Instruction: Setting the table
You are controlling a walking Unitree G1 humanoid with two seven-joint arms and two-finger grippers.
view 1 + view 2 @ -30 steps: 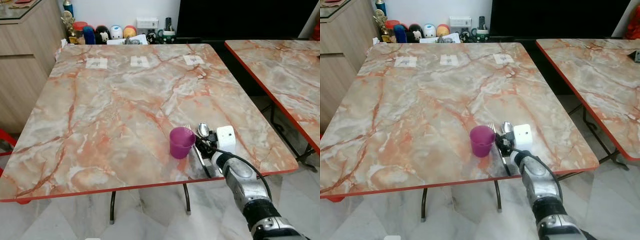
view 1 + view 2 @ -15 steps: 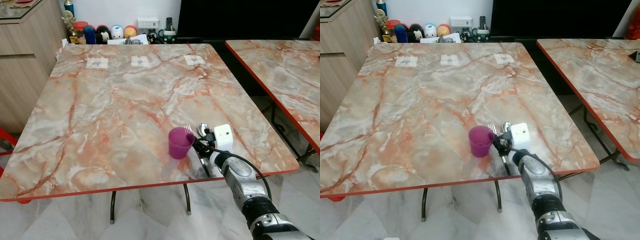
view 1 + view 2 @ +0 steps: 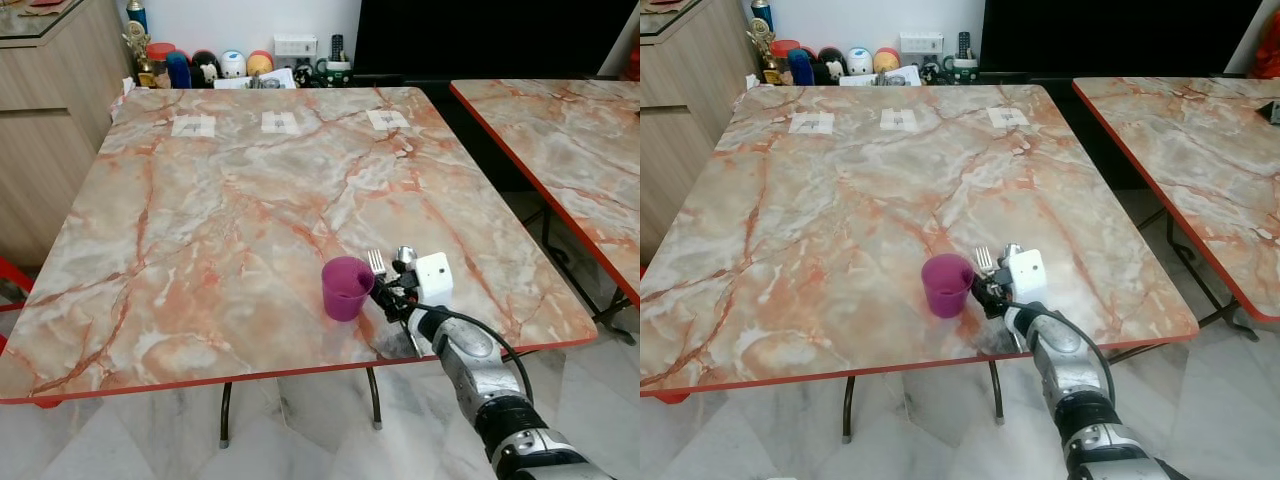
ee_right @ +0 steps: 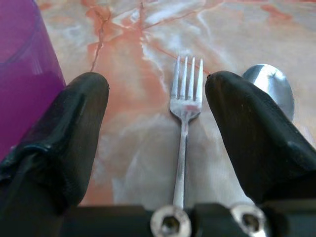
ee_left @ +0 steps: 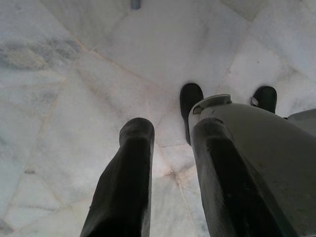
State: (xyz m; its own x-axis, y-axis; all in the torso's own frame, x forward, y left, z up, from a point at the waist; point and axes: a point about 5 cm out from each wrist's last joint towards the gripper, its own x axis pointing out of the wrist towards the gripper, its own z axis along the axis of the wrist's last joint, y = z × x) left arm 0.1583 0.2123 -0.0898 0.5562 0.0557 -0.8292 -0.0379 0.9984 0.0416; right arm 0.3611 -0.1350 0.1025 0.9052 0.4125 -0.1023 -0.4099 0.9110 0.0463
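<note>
A purple plastic cup (image 3: 345,288) stands upright near the front edge of the marble table (image 3: 230,200). Just right of it a metal fork (image 3: 377,263) and a spoon (image 3: 405,256) lie side by side. My right gripper (image 3: 386,294) is low over the table, open, its fingers straddling the fork (image 4: 185,106). One finger (image 4: 74,123) is right against the cup (image 4: 24,74). The spoon (image 4: 270,84) lies outside the other finger. My left gripper (image 5: 174,129) hangs idle over the floor, fingers apart.
A second marble table (image 3: 570,140) stands to the right across a narrow gap. A wooden cabinet (image 3: 50,110) is at the left. Small toys and containers (image 3: 220,68) line the wall behind the table. Three paper labels (image 3: 280,122) lie along the table's far edge.
My right gripper has moved left along the table. The purple cup has slid a little to the left with it. Fork and spoon stay in place.
</note>
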